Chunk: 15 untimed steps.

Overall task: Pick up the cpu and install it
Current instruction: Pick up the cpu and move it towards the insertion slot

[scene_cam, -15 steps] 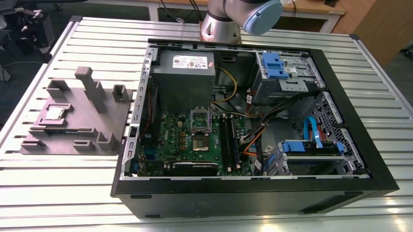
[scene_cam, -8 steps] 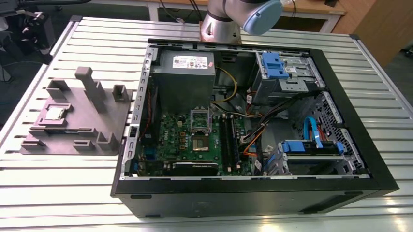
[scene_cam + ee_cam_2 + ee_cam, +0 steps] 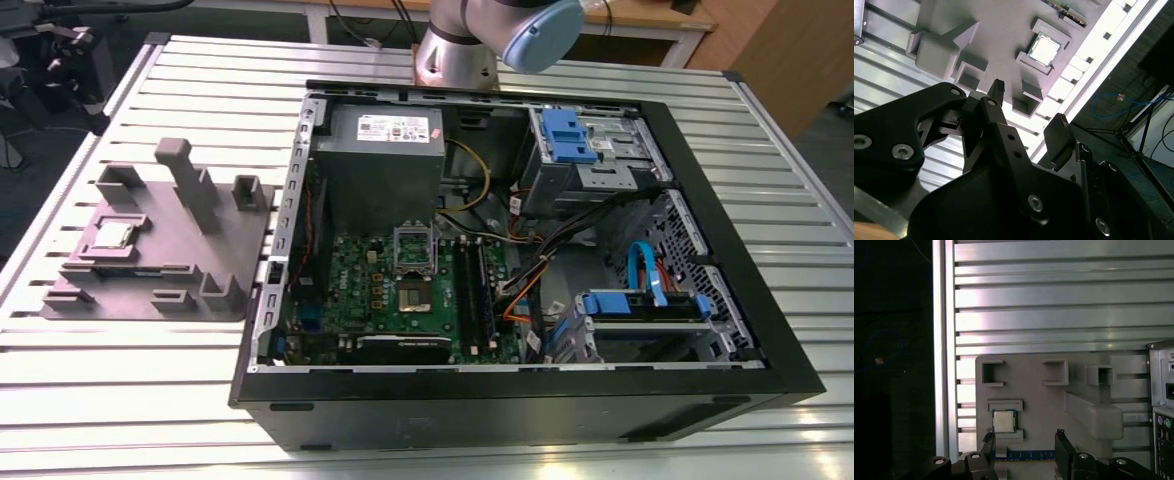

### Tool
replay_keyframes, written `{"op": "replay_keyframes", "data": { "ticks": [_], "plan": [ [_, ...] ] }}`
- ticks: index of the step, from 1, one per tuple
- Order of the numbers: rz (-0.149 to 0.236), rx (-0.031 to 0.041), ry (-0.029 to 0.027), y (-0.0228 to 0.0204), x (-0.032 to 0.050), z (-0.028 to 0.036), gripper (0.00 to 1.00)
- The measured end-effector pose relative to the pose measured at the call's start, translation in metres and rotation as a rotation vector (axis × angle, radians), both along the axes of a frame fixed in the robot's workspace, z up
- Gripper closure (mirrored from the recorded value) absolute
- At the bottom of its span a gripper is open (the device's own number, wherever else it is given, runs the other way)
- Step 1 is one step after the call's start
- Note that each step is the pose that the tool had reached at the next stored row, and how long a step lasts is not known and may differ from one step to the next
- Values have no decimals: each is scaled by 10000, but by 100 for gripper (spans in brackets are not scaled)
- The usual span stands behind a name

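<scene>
The cpu point(image 3: 114, 235) is a small silvery square chip lying flat in a raised holder on the grey plastic plate point(image 3: 200, 250), at the exterior view's left. In both wrist views it lies beyond my fingertips, cpu point(image 3: 1045, 48) and cpu point(image 3: 1004, 421). My gripper point(image 3: 1029, 107) hangs well above the plate, open, with nothing between its black fingers point(image 3: 998, 87). In the first wrist view the gripper point(image 3: 1024, 437) has one fingertip close beside the chip's image. The motherboard socket point(image 3: 414, 296) sits in the open computer case point(image 3: 747, 330), its metal frame point(image 3: 412, 245) lifted.
Upright grey blocks point(image 3: 180, 170) rise from the plate near the chip. The case walls, a grey power supply point(image 3: 380, 140), blue drive bays point(image 3: 567, 135) and loose cables point(image 3: 534, 260) surround the motherboard. The ribbed metal table point(image 3: 134, 380) ends just beyond the plate.
</scene>
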<state>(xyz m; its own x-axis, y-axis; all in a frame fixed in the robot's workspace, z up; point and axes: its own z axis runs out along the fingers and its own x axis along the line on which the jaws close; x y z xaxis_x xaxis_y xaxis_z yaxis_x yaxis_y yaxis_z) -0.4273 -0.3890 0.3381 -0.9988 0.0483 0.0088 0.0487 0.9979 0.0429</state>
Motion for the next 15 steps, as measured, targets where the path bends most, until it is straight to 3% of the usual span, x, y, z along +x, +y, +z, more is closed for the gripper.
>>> {"op": "replay_keyframes", "data": {
  "ticks": [15],
  "plan": [
    [0,0,0,0,0,-19,41]
  ]
}}
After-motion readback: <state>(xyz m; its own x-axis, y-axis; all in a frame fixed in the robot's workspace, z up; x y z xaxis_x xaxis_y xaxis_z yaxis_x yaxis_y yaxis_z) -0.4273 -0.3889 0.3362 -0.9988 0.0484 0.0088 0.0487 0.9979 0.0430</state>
